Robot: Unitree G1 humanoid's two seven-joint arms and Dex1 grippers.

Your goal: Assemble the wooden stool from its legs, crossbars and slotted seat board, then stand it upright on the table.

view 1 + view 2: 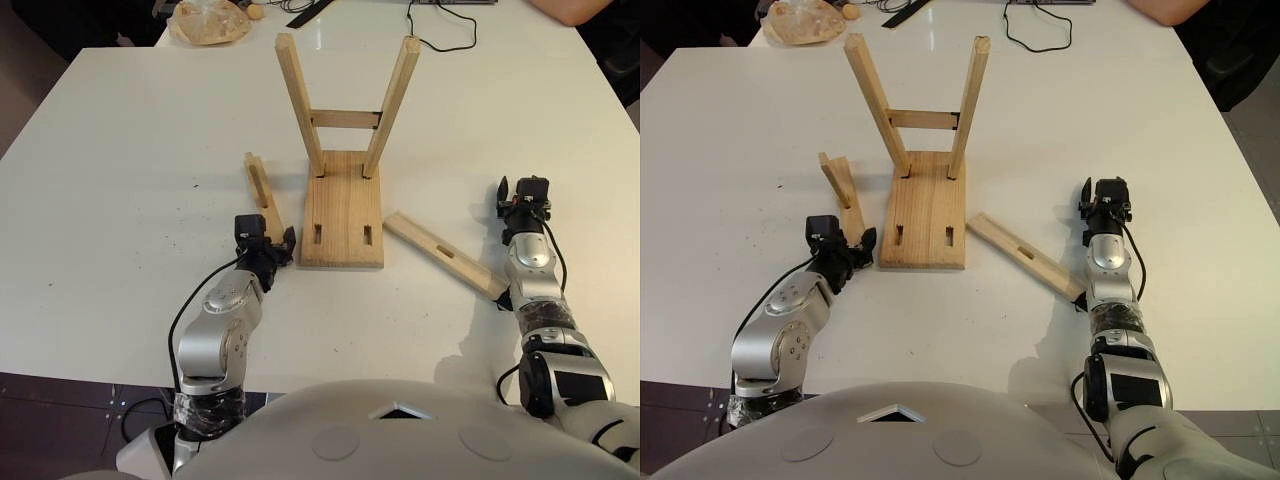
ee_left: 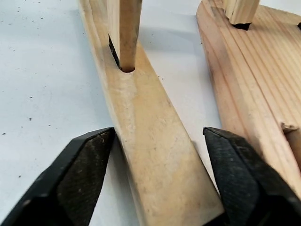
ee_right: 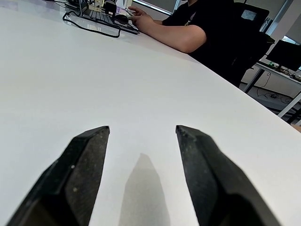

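Observation:
The slotted seat board (image 1: 342,212) lies flat mid-table. Two legs (image 1: 300,100) rise from its far end, joined by a crossbar (image 1: 345,118). A loose leg (image 1: 262,195) with a short crossbar (image 2: 124,33) stuck in its slot lies to the board's left. My left gripper (image 1: 268,245) is open at that leg's near end, its fingers (image 2: 80,174) on either side of the wood (image 2: 150,141). Another loose slotted leg (image 1: 445,255) lies to the board's right. My right gripper (image 1: 522,198) stands open over bare table, beyond that leg and further right, nothing between its fingers (image 3: 80,169).
A bag of bread (image 1: 210,20) and black cables (image 1: 440,40) sit at the table's far edge. A person's arm (image 3: 174,35) rests by a keyboard beyond the right gripper. The white table (image 1: 120,180) is bare to the left and right of the stool parts.

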